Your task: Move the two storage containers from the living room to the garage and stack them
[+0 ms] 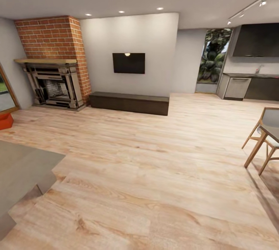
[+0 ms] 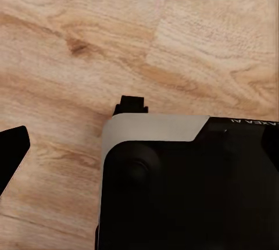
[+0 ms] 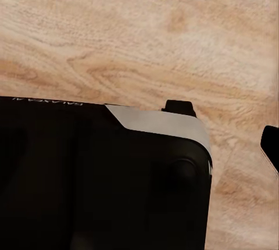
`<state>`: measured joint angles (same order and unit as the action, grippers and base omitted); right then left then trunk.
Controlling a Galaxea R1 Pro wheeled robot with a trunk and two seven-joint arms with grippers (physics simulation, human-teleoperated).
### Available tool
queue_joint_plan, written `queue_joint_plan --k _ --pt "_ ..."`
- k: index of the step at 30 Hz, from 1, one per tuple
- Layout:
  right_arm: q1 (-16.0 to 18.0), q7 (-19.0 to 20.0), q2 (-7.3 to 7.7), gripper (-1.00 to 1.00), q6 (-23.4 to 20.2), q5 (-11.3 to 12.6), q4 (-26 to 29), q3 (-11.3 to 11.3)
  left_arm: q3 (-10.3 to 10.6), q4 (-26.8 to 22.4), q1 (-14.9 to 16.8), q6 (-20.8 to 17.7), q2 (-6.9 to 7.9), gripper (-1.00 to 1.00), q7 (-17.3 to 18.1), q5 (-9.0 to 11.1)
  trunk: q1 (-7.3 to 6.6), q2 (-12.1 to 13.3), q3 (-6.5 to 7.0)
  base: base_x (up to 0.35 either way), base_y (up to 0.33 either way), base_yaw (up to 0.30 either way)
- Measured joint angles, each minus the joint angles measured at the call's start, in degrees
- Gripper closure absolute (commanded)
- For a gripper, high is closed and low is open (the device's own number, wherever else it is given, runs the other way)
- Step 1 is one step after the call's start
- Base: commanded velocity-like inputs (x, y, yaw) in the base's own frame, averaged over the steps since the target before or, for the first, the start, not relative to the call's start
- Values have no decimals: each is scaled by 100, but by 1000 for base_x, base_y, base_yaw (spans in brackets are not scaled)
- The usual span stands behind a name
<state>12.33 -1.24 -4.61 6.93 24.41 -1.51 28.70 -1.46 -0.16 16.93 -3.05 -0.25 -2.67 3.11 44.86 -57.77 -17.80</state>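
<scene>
Barely started: one orange-red storage container (image 1: 5, 121) on the living room wood floor (image 1: 155, 172) near the fireplace (image 1: 54, 83), nothing picked up, left gripper (image 2: 11, 151) and right gripper (image 3: 271, 145) too hidden to tell apart or together.

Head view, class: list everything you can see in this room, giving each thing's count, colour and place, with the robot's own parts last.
storage container: one, orange-red, far left edge on floor
fireplace: one, red brick, back left
bench: one, dark, below TV
TV: one, black, on white wall
chairs: wooden legs, right edge, count unclear
kitchen cabinets: dark, back right
grey furniture: one, lower left
floor: light wood planks
robot base: black, in both wrist views
</scene>
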Motion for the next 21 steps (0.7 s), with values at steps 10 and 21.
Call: queue_joint_plan --k 10,21 --pt "0 0 0 -100 0 0 0 0 0 0 0 0 0 -100 0 0 0 0 0 324 0 0" --pt "0 0 0 -100 0 0 0 0 0 0 0 0 0 -100 0 1 0 0 0 324 0 0"
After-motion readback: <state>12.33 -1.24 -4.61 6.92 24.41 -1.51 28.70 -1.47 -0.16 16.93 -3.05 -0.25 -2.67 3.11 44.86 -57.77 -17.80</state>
